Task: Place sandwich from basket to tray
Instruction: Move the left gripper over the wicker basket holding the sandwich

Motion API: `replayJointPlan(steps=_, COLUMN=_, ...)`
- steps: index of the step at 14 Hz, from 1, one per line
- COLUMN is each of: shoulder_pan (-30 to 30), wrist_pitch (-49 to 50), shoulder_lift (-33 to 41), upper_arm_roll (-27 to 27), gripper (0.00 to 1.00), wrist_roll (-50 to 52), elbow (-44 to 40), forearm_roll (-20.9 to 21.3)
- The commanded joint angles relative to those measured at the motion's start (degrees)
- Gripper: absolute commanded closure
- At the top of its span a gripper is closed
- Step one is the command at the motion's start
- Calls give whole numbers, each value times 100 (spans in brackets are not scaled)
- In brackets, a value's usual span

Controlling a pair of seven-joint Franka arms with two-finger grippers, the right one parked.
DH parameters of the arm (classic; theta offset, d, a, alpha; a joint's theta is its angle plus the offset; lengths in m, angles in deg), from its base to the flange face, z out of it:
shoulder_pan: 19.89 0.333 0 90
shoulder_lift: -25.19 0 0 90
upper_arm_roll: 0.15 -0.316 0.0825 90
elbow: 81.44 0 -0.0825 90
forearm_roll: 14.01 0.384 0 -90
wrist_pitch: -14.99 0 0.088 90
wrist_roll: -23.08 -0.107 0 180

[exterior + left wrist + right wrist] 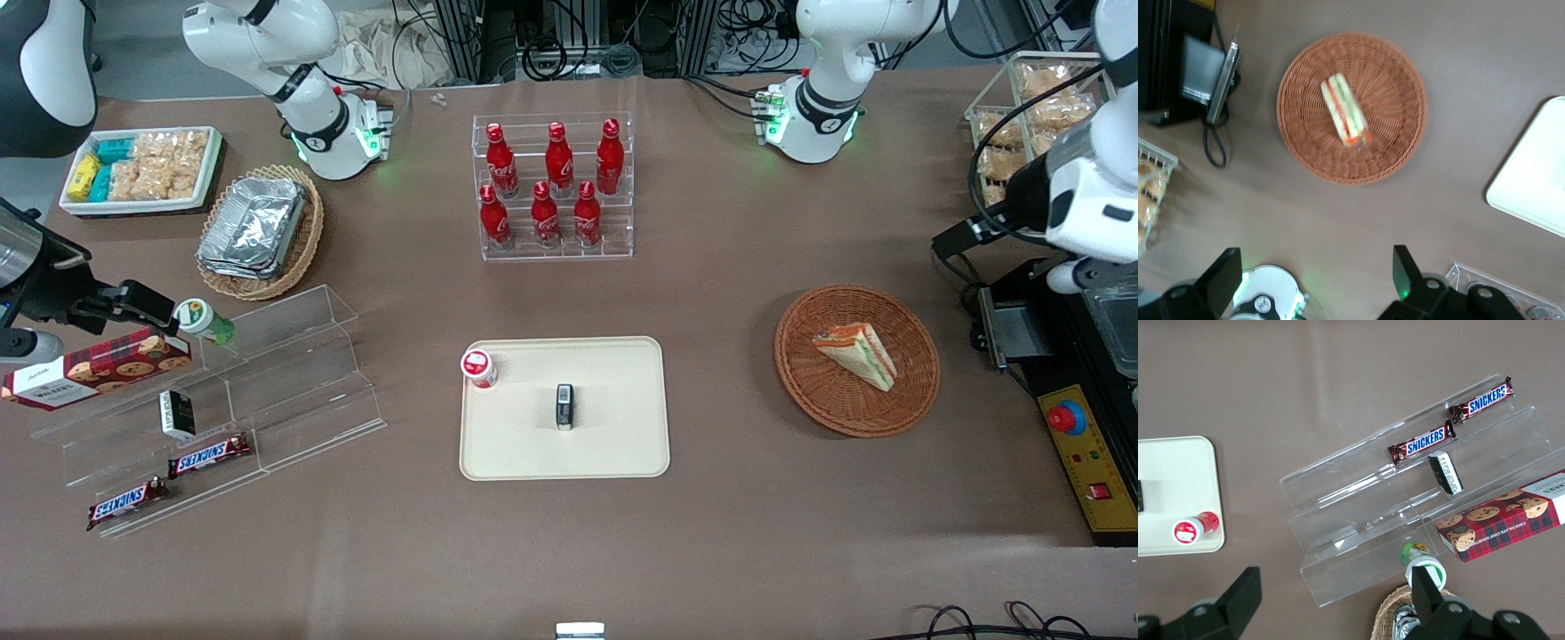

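The sandwich (858, 354), a white bread wedge with red, orange and green filling, lies in the reddish-brown wicker basket (827, 402) toward the working arm's end of the table. The cream tray (613, 436) lies mid-table, beside the basket. My left gripper (953, 242) hangs high above the table near the working arm's end, a little farther from the front camera than the basket. In the left wrist view the gripper (1315, 277) is open wide and empty, with the sandwich (1346, 113), the basket (1305, 137) and a tray corner (1538, 180) far below.
A small red-capped bottle (478, 367) and a small dark item (564, 406) sit on the tray. A rack of red bottles (556, 187) stands farther back. A black control box with a red button (1076, 427) lies beside the basket. A clear acrylic shelf (258, 391) stands toward the parked arm's end.
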Motion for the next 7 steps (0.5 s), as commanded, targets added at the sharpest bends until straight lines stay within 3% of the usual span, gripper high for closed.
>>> replayJointPlan(steps=1, shoulder_pan=18, wrist_pitch=-526, shoulder_lift=268, upper_arm_roll=-95, gripper=0, wrist_roll=282, elbow=756, forearm_roll=28)
replayJointPlan(steps=5, shoulder_pan=140, wrist_pitch=-1774, shoulder_lift=788, upper_arm_roll=-359, gripper=0, wrist_roll=378, elbow=2364, forearm_roll=37)
replayJointPlan(steps=7, shoulder_pan=247, wrist_pitch=-2459, shoulder_lift=719, upper_arm_roll=-350, gripper=0, wrist_roll=790, elbow=2718, forearm_roll=-42)
